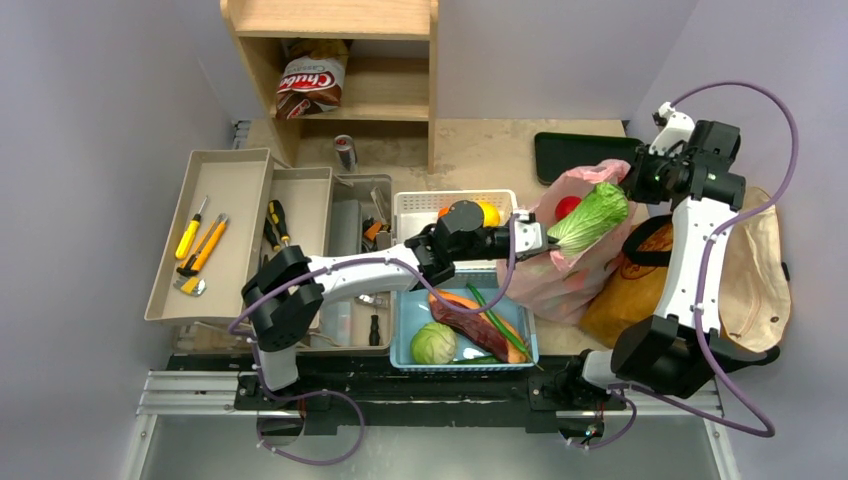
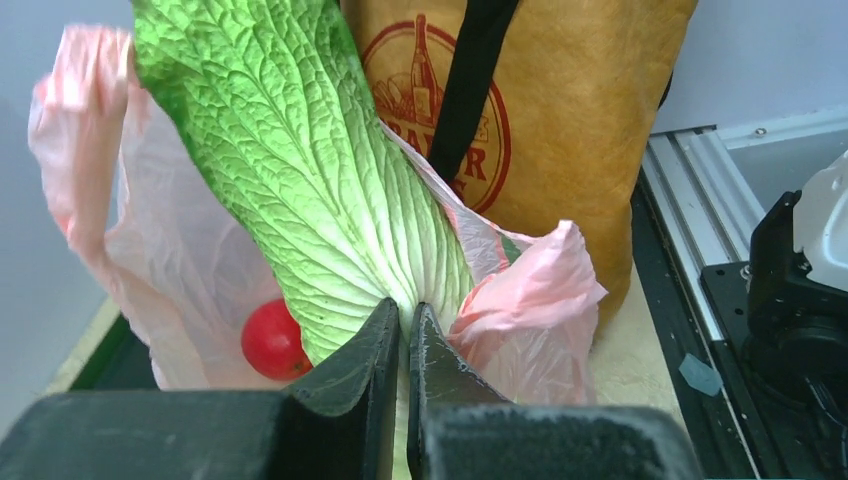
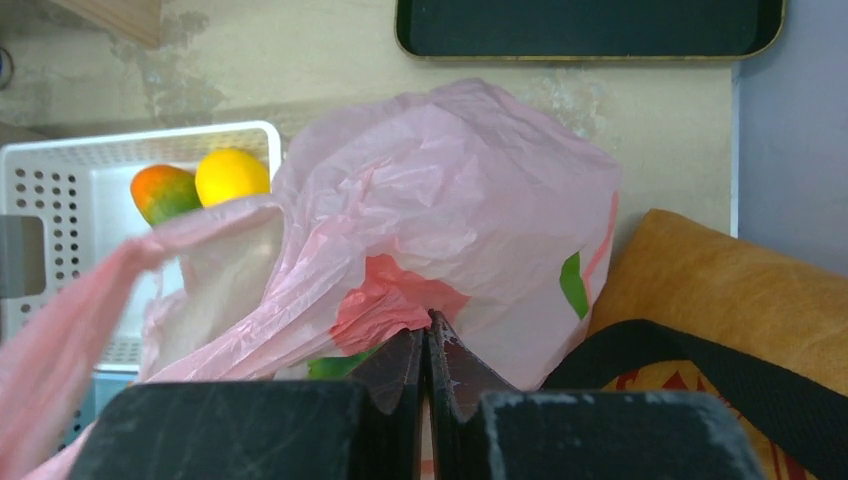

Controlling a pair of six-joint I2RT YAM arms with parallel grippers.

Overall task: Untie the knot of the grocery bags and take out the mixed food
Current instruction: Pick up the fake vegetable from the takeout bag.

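Pinching the pale bottom end of the napa cabbage (image 2: 290, 150) between the almost-touching fingers of the left gripper (image 2: 403, 312). Stretching long and straight away from those fingers, lying in the mouth of the open pink bag (image 2: 150, 250), with a red apple (image 2: 272, 340) a bit past the left finger. Pinching the bag's rim tight with the pressed-together fingers of the right gripper (image 3: 428, 328). Probably calling for a straight pull back along the stem.

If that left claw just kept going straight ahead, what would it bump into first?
The left gripper is shut on the napa cabbage, so that comes first; beyond it the pink bag, then probably the brown paper bag, though depth is unclear.
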